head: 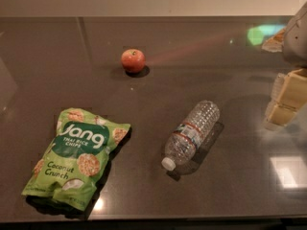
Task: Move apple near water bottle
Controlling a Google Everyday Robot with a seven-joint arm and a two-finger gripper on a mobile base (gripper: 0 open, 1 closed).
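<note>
At the lower left of the frame a green snack bag [76, 158] lies flat on the dark, glossy bench [43, 66]. Up and to its right, in the upper middle, the apple [133, 60] sits alone, well apart from everything else. Right of centre the water bottle [192, 134] lies on its side (white cap pointing to the lower left, base to the upper right). At the far right edge the tool [282, 102] hangs above the bench, touching nothing; it is open.
</note>
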